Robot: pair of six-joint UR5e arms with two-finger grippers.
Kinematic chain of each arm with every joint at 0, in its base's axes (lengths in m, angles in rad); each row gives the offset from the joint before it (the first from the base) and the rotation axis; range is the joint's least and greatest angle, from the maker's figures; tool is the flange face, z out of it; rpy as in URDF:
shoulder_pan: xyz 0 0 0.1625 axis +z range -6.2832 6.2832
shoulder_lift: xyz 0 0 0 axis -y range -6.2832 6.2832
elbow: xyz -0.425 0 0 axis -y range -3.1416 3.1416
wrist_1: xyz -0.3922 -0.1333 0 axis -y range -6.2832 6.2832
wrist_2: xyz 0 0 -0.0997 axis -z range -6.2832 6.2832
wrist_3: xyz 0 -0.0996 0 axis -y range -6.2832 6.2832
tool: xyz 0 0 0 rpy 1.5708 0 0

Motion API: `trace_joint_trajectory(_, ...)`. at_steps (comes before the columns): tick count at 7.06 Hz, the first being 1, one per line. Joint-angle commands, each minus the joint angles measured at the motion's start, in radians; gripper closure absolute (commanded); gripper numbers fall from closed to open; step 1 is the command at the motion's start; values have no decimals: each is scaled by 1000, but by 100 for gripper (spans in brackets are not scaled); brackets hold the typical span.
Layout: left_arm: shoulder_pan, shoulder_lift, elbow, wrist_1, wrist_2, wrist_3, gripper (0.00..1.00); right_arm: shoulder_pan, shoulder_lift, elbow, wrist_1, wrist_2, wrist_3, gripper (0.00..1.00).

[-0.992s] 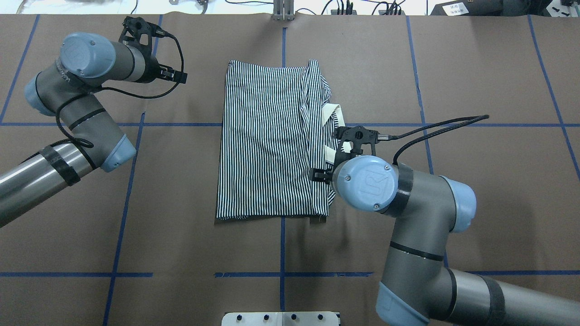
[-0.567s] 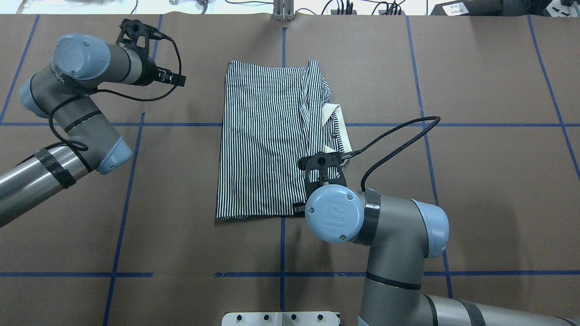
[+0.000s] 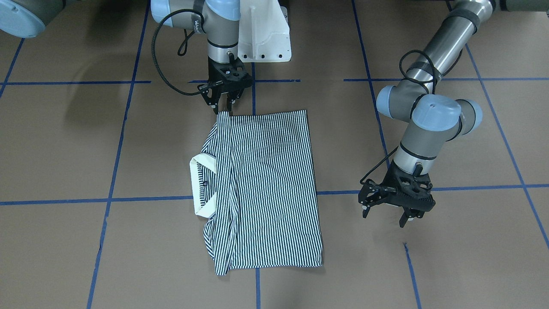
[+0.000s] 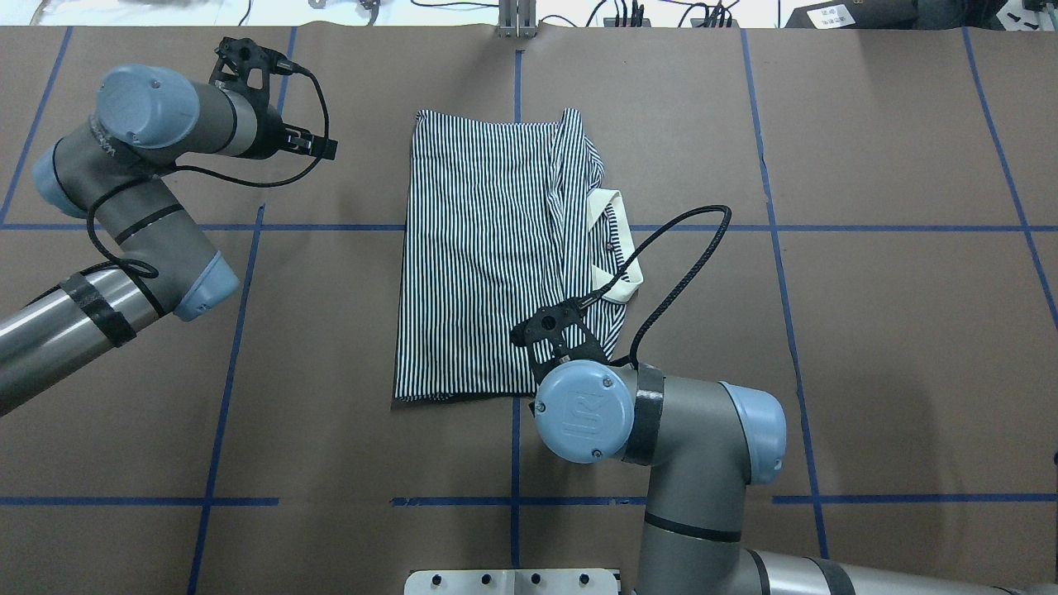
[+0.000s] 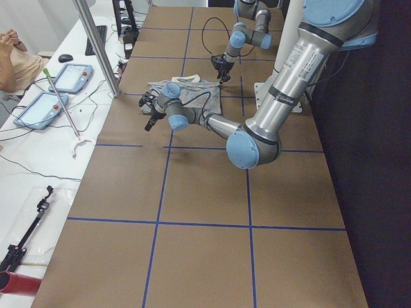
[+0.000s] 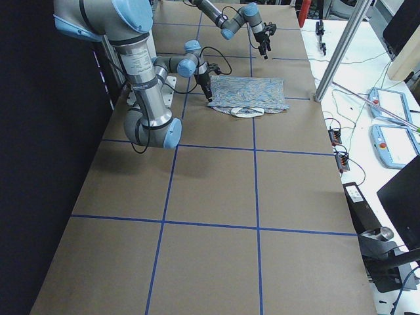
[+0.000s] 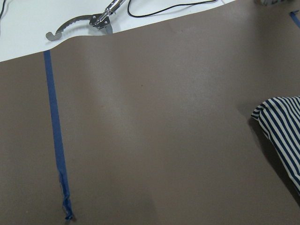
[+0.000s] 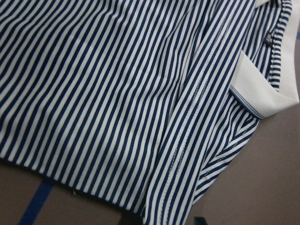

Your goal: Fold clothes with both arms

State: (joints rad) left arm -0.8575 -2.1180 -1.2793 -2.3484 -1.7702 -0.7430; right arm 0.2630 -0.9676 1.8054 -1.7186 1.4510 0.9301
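Note:
The clothes are one striped polo shirt (image 3: 266, 184), lying folded lengthwise and flat in the middle of the table (image 4: 868, 330), also seen in the overhead view (image 4: 479, 256). Its cream collar (image 3: 199, 184) sticks out on my right side. My right gripper (image 3: 223, 108) points down at the hem corner nearest my base, fingers slightly apart, holding nothing. The right wrist view looks straight onto stripes and collar (image 8: 260, 91). My left gripper (image 3: 384, 216) hangs open over bare table, well clear of the shirt's far left corner (image 7: 281, 126).
The white pedestal base (image 3: 263, 38) stands just behind the right gripper. Blue tape lines (image 4: 223, 364) grid the brown table. Past the far edge is a white bench with a metal tool (image 7: 79, 28), tablets (image 5: 70, 77) and a seated person (image 5: 13, 58).
My right arm has swept from beside the collar back toward my base, along the shirt's right edge to the near hem corner. The left arm has barely shifted. The shirt lies as before.

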Motion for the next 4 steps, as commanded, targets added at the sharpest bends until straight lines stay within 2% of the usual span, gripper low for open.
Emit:
trace_joint_trajectory(1,0,4,-2,0,-2,-3,0,-1,39,-44,1,-10,-59,59)
trace_joint_trajectory(4,0,4,-2,0,-2,-10,0,-8,26,-54,-1,-32,-80,61)
